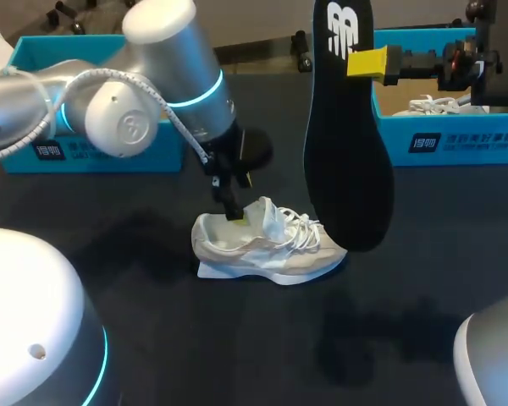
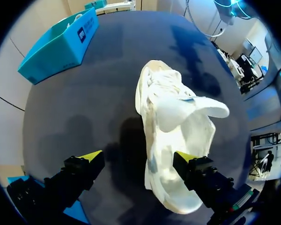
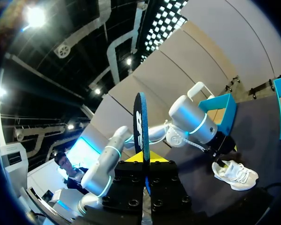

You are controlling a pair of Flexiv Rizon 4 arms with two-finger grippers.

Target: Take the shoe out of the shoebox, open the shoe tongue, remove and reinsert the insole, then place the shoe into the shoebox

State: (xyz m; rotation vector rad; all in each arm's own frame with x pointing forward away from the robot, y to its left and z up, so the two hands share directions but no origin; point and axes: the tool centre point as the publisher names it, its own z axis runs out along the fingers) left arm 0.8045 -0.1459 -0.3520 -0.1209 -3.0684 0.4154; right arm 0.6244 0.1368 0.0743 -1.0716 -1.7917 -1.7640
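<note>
A white shoe (image 1: pixel 267 245) lies on the dark table, toe to the right, tongue pulled up. My left gripper (image 1: pixel 241 199) stands open over the heel end. In the left wrist view one fingertip (image 2: pixel 185 157) is over the shoe's (image 2: pixel 178 117) opening and the other hangs outside over the table, so the left gripper (image 2: pixel 138 157) straddles the shoe's side wall. My right gripper (image 1: pixel 368 63) is shut on the top end of the black insole (image 1: pixel 347 144), which hangs upright above the shoe's toe. In the right wrist view the insole (image 3: pixel 141 126) shows edge-on between the right gripper's (image 3: pixel 144 157) fingers.
A blue shoebox (image 1: pixel 93 152) stands at the back left behind my left arm. A second blue shoebox (image 1: pixel 449 139) at the back right holds another white shoe (image 1: pixel 436 106). Dark open table lies in front of the shoe.
</note>
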